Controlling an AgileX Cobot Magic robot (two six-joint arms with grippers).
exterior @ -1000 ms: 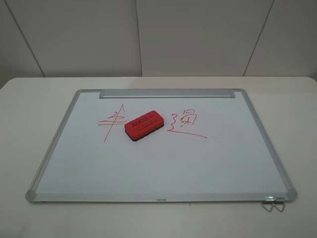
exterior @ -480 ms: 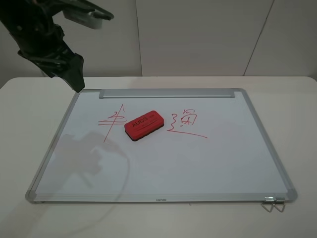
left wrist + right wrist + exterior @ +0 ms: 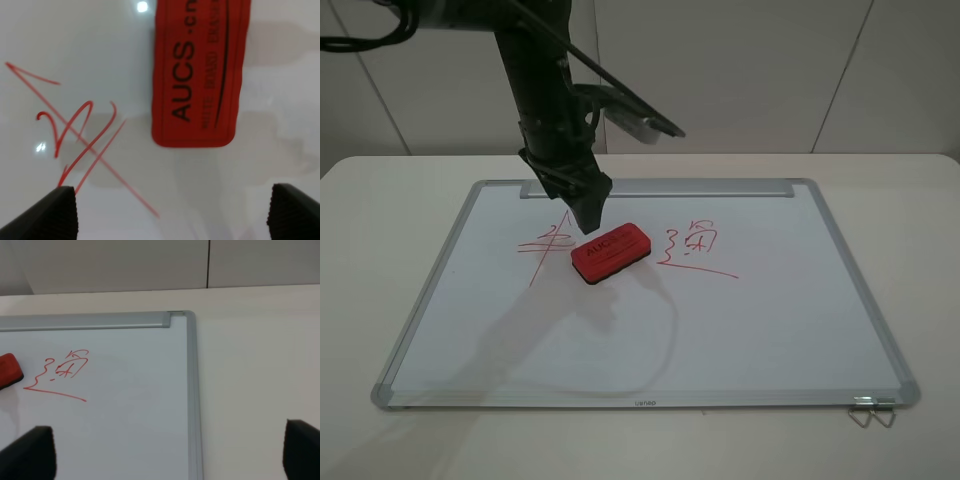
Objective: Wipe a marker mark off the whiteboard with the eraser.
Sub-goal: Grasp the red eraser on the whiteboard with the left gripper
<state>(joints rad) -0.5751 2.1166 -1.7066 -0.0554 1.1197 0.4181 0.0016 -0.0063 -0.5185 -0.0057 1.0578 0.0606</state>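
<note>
Progress: nothing wiped yet. The marker mark [image 3: 548, 243] is fully intact, all red strokes crisp on the whiteboard [image 3: 670, 335], no smear. Left wrist cam shows the mark [image 3: 80, 135] the same. The eraser [image 3: 611, 251] lies flat, label up, near board centre, between the mark and the other red scribble [image 3: 695, 248]. It sits just beside the mark, w/ a thin gap visible in the wrist cam. Not picked up. Left gripper [image 3: 591, 218] hangs pointing down over the eraser's end nearest the mark, jaws spread wide. In the wrist cam the gripper [image 3: 175, 215] has its tips set wider than the eraser's [image 3: 200, 75] short side. The block is ahead of the tips, not btwn them, so nothing is held. Looks clear of the eraser, but can't be sure from the high cam. Right gripper [image 3: 167, 455] is also spread wide, holding nothing. It's out of the high view, and its cam faces the board's far right corner. Judgement: the step in hand is approach/grasp, so the task is at the very start. Left to do: drop onto the eraser, close, drag it across the mark, scrub till clean. Containers: none really. The only holder is the grey tray strip [image 3: 655, 188] along the far edge, nothing seen in it.
</note>
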